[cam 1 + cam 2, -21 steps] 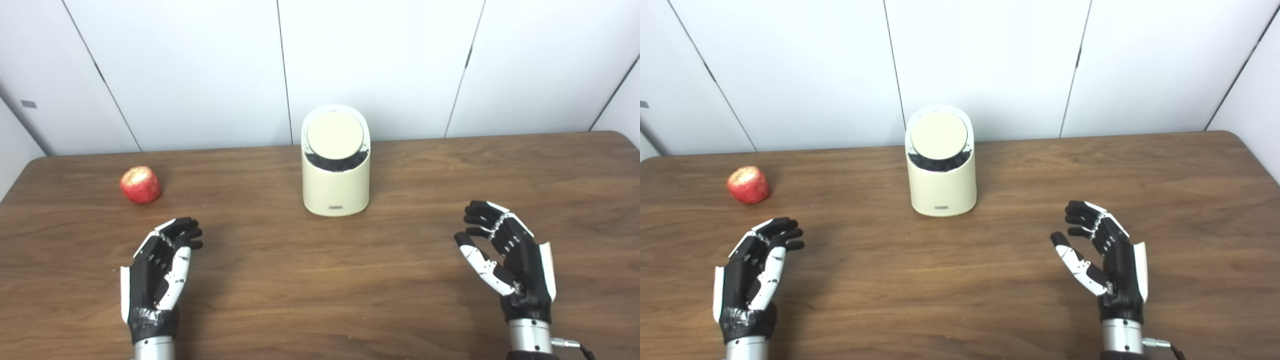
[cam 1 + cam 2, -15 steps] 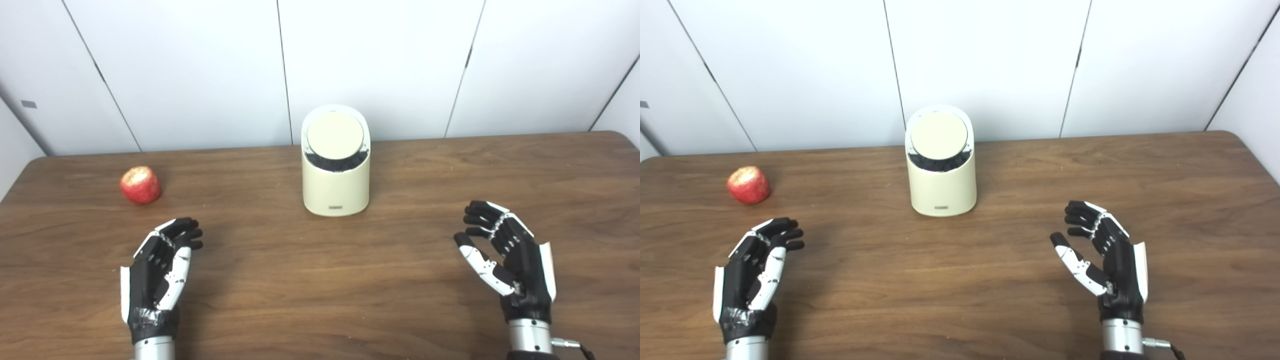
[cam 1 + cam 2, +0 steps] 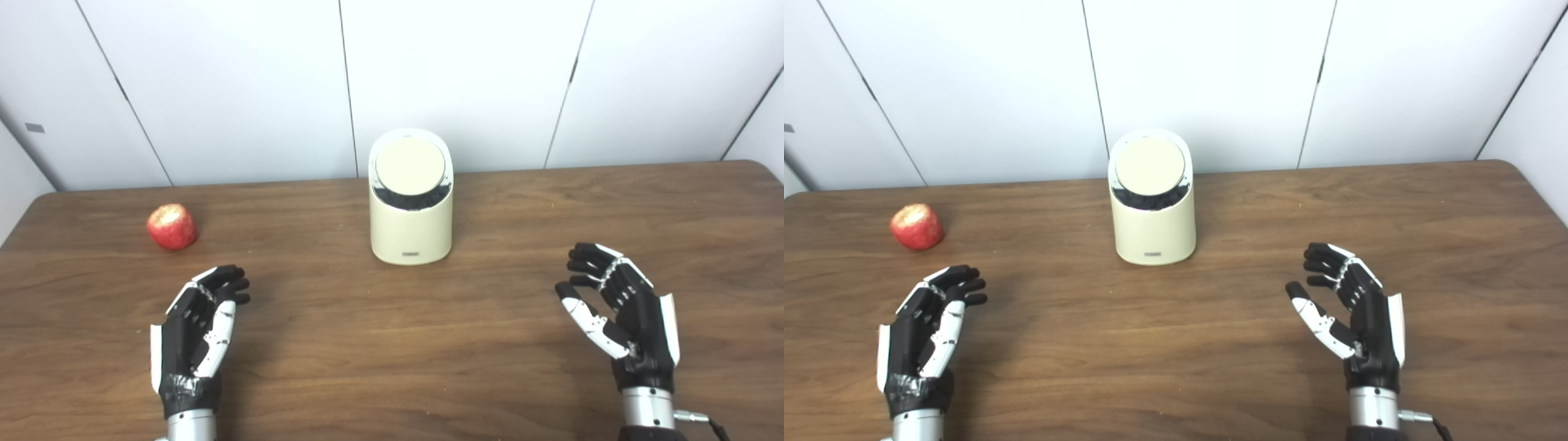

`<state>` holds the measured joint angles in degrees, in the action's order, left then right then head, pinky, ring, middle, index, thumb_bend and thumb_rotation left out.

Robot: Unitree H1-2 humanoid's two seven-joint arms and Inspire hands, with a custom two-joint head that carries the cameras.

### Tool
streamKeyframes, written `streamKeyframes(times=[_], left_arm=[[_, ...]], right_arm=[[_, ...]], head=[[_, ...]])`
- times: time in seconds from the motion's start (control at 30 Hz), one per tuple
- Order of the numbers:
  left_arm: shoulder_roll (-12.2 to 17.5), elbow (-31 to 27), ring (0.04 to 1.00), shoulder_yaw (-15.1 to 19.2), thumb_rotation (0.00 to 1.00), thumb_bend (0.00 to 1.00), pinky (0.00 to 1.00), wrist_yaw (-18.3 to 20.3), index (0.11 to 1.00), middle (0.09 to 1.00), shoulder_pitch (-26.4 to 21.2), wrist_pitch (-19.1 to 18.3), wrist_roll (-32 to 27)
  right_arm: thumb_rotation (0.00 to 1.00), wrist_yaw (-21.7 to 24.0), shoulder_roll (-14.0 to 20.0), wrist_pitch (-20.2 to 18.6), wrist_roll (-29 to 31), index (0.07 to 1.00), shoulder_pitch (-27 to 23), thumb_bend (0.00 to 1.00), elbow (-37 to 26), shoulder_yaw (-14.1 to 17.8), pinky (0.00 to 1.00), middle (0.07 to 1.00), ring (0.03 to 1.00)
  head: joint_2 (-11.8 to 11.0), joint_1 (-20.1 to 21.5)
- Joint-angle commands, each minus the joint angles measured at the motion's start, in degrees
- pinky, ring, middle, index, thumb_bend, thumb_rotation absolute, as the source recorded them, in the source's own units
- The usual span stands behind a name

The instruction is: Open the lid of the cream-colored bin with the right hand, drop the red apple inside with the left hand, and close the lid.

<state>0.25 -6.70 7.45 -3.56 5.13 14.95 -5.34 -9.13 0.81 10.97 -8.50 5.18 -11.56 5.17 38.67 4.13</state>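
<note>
Left eye view shows the cream-colored bin (image 3: 411,202) upright toward the far middle of a brown wooden table (image 3: 392,367), its round lid (image 3: 410,166) tilted toward the camera and down. White wall panels (image 3: 459,79) stand just behind the bin. The red apple (image 3: 172,226) lies on the table well to the left of the bin. Nearer than the bin and to its left, the left hand (image 3: 199,324) hovers palm inward, fingers spread, holding nothing. To the bin's right and nearer, the right hand (image 3: 618,306) is likewise open and empty.
</note>
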Motion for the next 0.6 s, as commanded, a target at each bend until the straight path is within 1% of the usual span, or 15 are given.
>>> streamKeyframes(times=[0.0, 0.07, 0.13, 0.17, 0.2, 0.27, 0.3, 0.33, 0.37, 0.43, 0.5, 0.53, 0.57], left_arm=[[0.63, -0.34, 0.664, 0.05, 0.35, 0.33, 0.60, 0.59, 0.660, 0.684, -1.60, 2.29, -0.41], [0.72, 0.04, 0.666, 0.10, 0.34, 0.32, 0.61, 0.71, 0.661, 0.685, -1.76, 2.48, -0.61], [0.74, 0.19, 0.664, 0.13, 0.34, 0.32, 0.61, 0.61, 0.660, 0.684, -1.83, 2.58, -0.37], [0.78, 0.27, 0.662, 0.13, 0.34, 0.33, 0.61, 0.55, 0.660, 0.683, -1.87, 2.64, -0.13], [0.75, 0.30, 0.662, 0.13, 0.35, 0.33, 0.62, 0.46, 0.659, 0.682, -1.91, 2.65, 0.08], [0.74, 0.41, 0.661, 0.10, 0.36, 0.33, 0.61, 0.30, 0.657, 0.680, -1.97, 2.70, 0.61], [0.75, 0.45, 0.661, 0.08, 0.36, 0.33, 0.61, 0.26, 0.657, 0.681, -1.98, 2.71, 0.81], [0.76, 0.52, 0.661, 0.06, 0.36, 0.33, 0.61, 0.27, 0.657, 0.681, -2.00, 2.79, 0.82], [0.78, 0.63, 0.658, 0.05, 0.36, 0.32, 0.61, 0.34, 0.657, 0.680, -2.02, 2.98, 0.72], [0.79, 0.86, 0.651, 0.03, 0.35, 0.32, 0.60, 0.34, 0.657, 0.679, -2.11, 3.30, 0.78], [0.81, 1.06, 0.653, -0.02, 0.36, 0.31, 0.60, 0.35, 0.656, 0.678, -2.19, 3.58, 0.79], [0.84, 1.05, 0.654, -0.07, 0.36, 0.31, 0.60, 0.48, 0.656, 0.678, -2.23, 3.50, 0.45], [0.84, 0.92, 0.660, -0.11, 0.36, 0.32, 0.61, 0.51, 0.658, 0.681, -2.25, 3.33, 0.36]], right_arm=[[0.33, -0.02, 0.04, -0.44, -1.92, 0.689, -2.20, 0.40, -1.87, -0.46, 0.61, 0.698, 0.680], [0.40, 0.88, 0.76, -1.82, -2.94, 0.716, -3.27, 0.44, -2.80, -0.98, 0.63, 0.722, 0.702], [0.51, 2.24, 2.10, -3.90, -4.46, 0.759, -4.55, 0.48, -4.00, -1.59, 0.66, 0.755, 0.734], [0.58, 2.92, 2.86, -5.25, -5.27, 0.789, -5.36, 0.51, -4.59, -1.82, 0.68, 0.780, 0.761], [0.63, 3.94, 3.74, -7.40, -5.89, 0.814, -6.49, 0.54, -5.51, -2.03, 0.71, 0.803, 0.788], [0.75, 5.78, 4.60, -12.39, -6.37, 0.875, -8.58, 0.62, -8.14, -2.37, 0.78, 0.867, 0.857], [0.77, 6.35, 4.70, -14.33, -6.42, 0.897, -9.23, 0.65, -9.25, -2.48, 0.81, 0.888, 0.881], [0.79, 7.28, 4.46, -18.49, -7.59, 0.908, -10.80, 0.66, -11.92, -2.97, 0.83, 0.898, 0.893], [0.81, 8.11, 4.24, -22.38, -9.06, 0.923, -12.45, 0.69, -14.24, -3.47, 0.84, 0.916, 0.908], [0.84, 9.45, 4.29, -27.62, -10.48, 0.934, -15.05, 0.70, -17.02, -4.32, 0.83, 0.930, 0.917], [0.82, 10.59, 4.81, -30.30, -11.00, 0.963, -17.19, 0.65, -18.06, -5.07, 0.80, 0.955, 0.928], [0.81, 11.21, 5.10, -31.71, -11.37, 0.967, -18.84, 0.64, -18.25, -5.50, 0.80, 0.959, 0.931], [0.79, 11.78, 5.44, -33.10, -12.34, 0.981, -20.47, 0.66, -18.32, -6.06, 0.81, 0.971, 0.943]], head=[[-0.05, 0.05], [-0.08, 0.10], [-0.04, 0.13], [-0.04, 0.11], [-0.07, 0.08], [-0.21, 0.00], [-0.21, 0.00], [-0.26, 0.03], [-0.26, 0.03], [-0.35, 0.10], [-0.38, 0.08], [-0.42, 0.10], [-0.43, 0.13]])
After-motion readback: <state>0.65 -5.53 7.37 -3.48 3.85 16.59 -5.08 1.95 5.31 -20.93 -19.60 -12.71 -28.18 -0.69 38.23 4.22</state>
